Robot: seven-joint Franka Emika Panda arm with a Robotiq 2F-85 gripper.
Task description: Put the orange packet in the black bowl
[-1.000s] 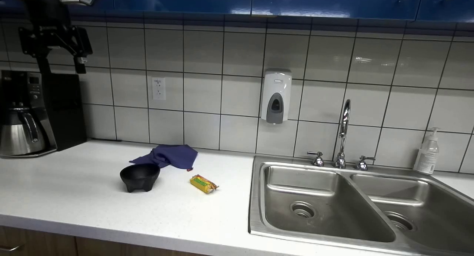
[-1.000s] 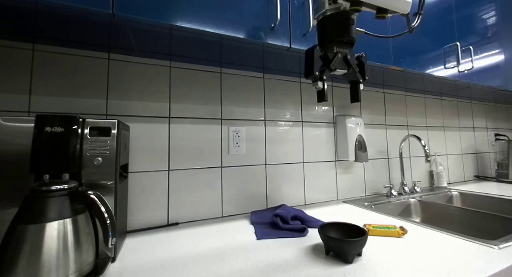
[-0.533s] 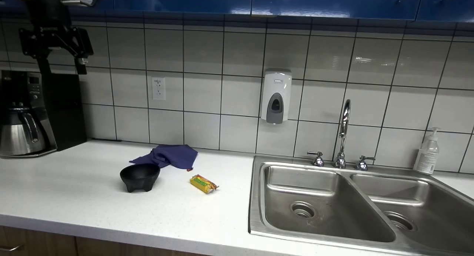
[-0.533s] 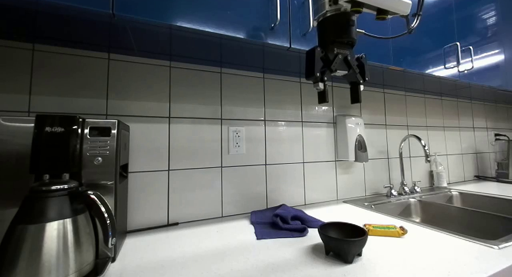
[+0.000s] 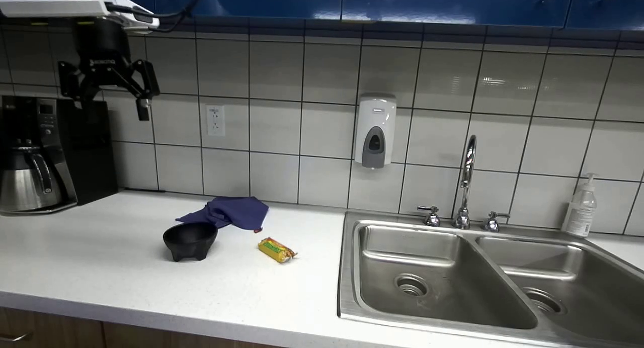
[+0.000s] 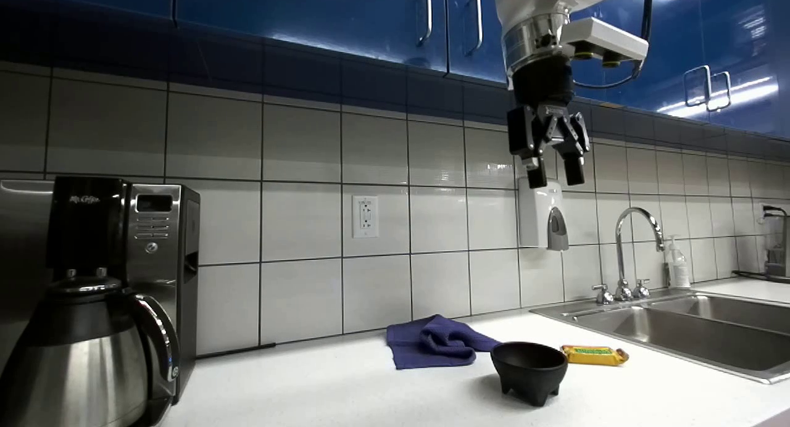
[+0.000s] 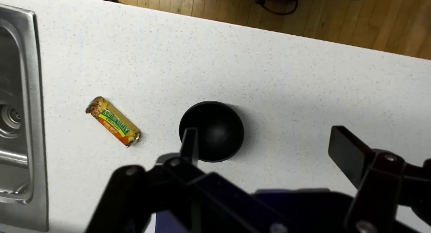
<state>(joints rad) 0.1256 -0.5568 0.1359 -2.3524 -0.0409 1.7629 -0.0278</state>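
The orange packet is a yellow-orange wrapped bar with a green label. It lies on the counter in both exterior views and at the left in the wrist view. The black bowl stands upright on short feet near the packet, apart from it, in both exterior views. In the wrist view the bowl looks empty, partly covered by a finger. My gripper is open and empty, high above the counter, in both exterior views and in the wrist view.
A dark blue cloth lies behind the bowl against the tiled wall. A steel sink with a tall faucet is beside the packet. A coffee maker stands at the counter's far end. Blue cabinets hang above.
In the last half second my gripper has moved right and down in both exterior views, and stays open. It barely moved before that. The packet, bowl and cloth have not moved.
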